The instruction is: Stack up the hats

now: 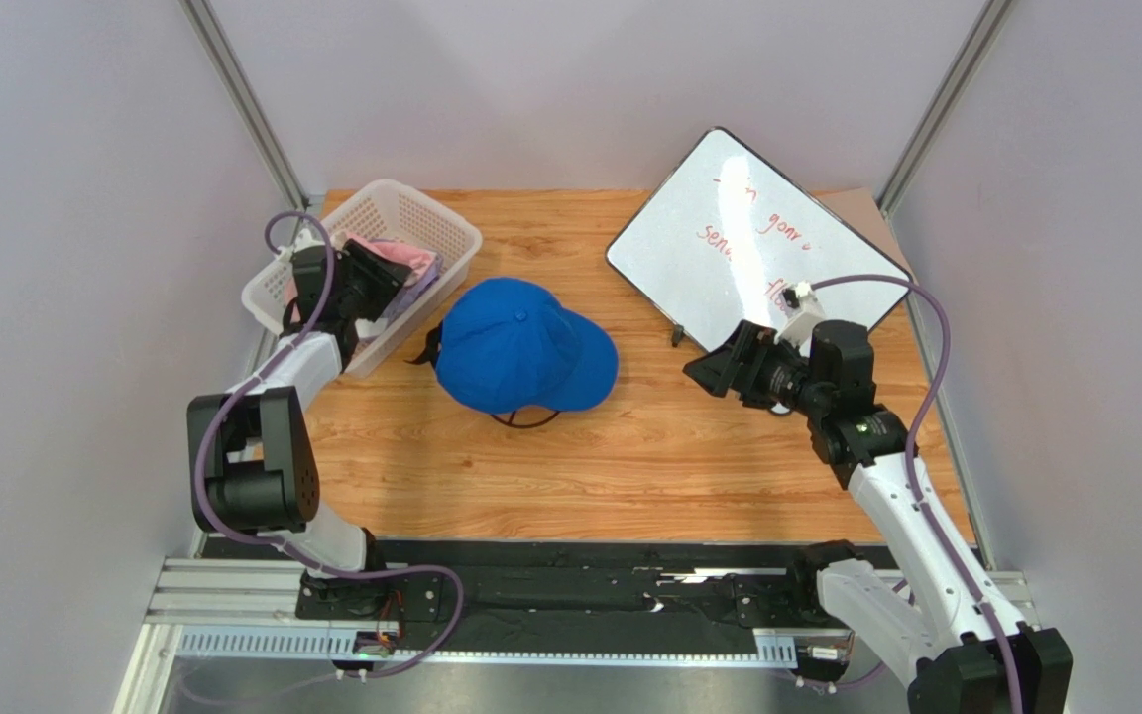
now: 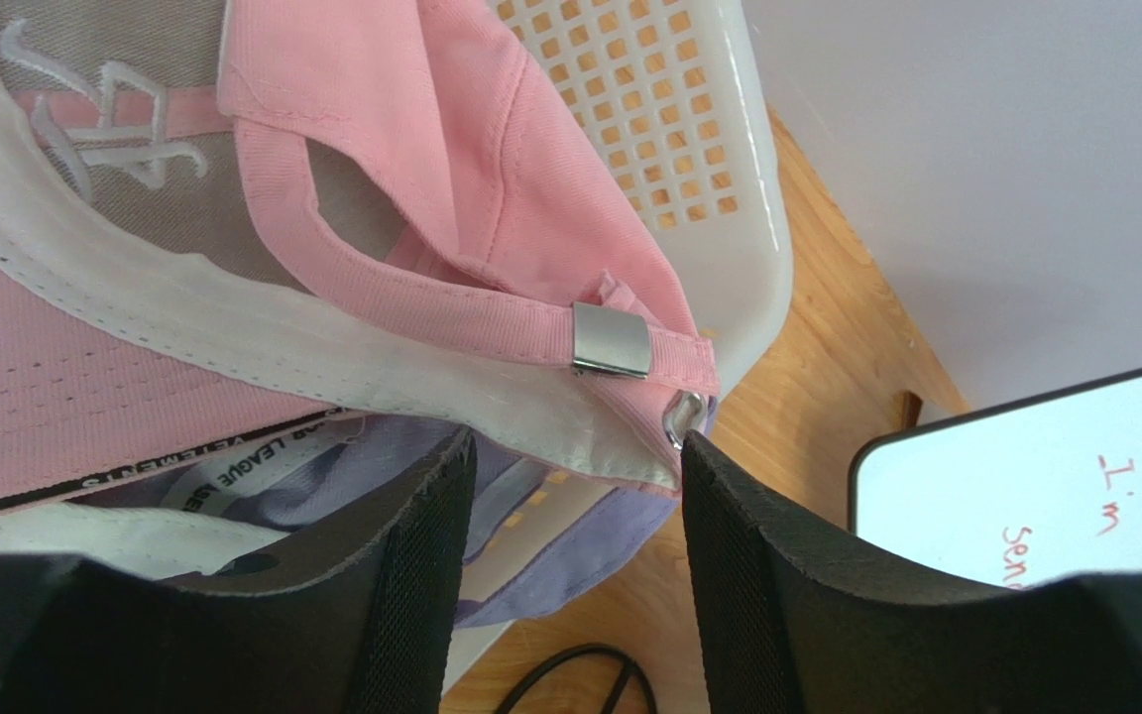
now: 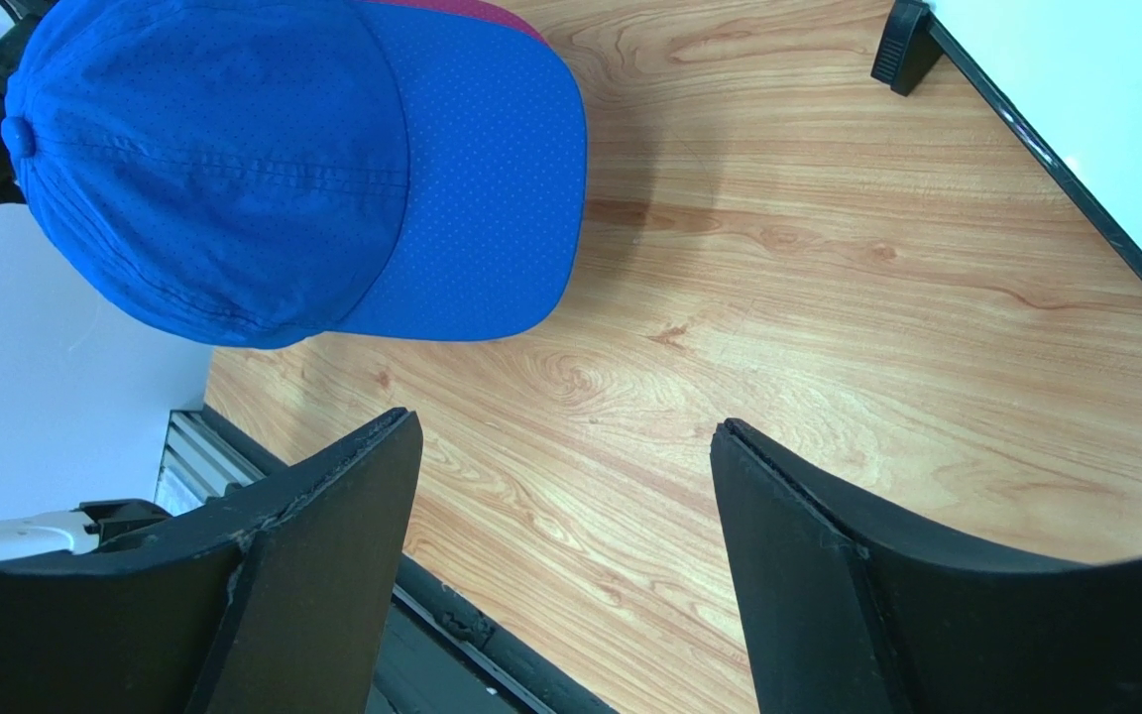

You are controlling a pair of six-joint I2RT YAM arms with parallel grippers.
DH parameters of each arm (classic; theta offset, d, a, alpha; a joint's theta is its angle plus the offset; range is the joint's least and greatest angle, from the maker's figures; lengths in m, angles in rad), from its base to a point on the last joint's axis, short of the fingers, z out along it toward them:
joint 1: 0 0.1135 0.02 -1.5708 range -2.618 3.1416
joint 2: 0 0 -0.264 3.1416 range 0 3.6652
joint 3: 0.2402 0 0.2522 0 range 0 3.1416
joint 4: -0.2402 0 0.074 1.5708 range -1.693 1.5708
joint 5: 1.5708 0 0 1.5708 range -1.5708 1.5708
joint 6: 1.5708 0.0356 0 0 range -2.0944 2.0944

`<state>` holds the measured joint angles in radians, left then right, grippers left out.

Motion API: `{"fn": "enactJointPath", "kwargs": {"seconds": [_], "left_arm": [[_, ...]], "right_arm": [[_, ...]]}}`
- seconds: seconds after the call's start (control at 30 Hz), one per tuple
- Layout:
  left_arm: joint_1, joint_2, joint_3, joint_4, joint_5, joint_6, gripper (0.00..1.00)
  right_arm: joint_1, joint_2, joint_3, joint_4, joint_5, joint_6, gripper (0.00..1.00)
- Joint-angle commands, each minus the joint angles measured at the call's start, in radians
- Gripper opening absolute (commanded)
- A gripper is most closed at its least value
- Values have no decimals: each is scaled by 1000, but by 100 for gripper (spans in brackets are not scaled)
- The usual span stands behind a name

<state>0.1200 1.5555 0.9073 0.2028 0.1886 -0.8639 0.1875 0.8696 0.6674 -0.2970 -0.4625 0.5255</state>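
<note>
A royal blue cap [image 1: 522,345] sits at the table's middle, brim to the right; it also shows in the right wrist view [image 3: 264,164] with a magenta sliver [image 3: 451,14] under it. A light pink cap [image 2: 384,134] lies upside down in the white basket [image 1: 421,210] over a lavender cap [image 2: 652,524]. My left gripper [image 2: 577,454] is open at the basket's near right side [image 1: 369,292], its fingers either side of the caps' edges. My right gripper [image 1: 717,368] is open and empty over bare wood [image 3: 562,424], right of the blue cap. The black cap is hidden.
A whiteboard [image 1: 748,238] leans at the back right, close behind my right arm. A black wire loop [image 1: 525,421] pokes out under the blue cap. The basket's mesh wall [image 2: 681,134] stands at the back left corner. Grey walls close in both sides.
</note>
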Motion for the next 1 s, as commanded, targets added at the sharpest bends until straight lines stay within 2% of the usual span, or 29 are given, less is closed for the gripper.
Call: {"fn": "enactJointPath", "kwargs": {"seconds": [0.0,0.4,0.6,0.97], "left_arm": [[-5,-18,5,103,29,-66,59],[-3,-28,21,93,60,-92,60],[-3,-89,-7,86,87,-67,61],[-3,17,68,79,72,-64,62]], "right_arm": [[0,-15,-2,1,10,-22,77],[1,-21,-14,-13,12,-32,77],[1,-32,-17,-34,27,-45,77],[1,-58,-20,-48,28,-44,77]]}}
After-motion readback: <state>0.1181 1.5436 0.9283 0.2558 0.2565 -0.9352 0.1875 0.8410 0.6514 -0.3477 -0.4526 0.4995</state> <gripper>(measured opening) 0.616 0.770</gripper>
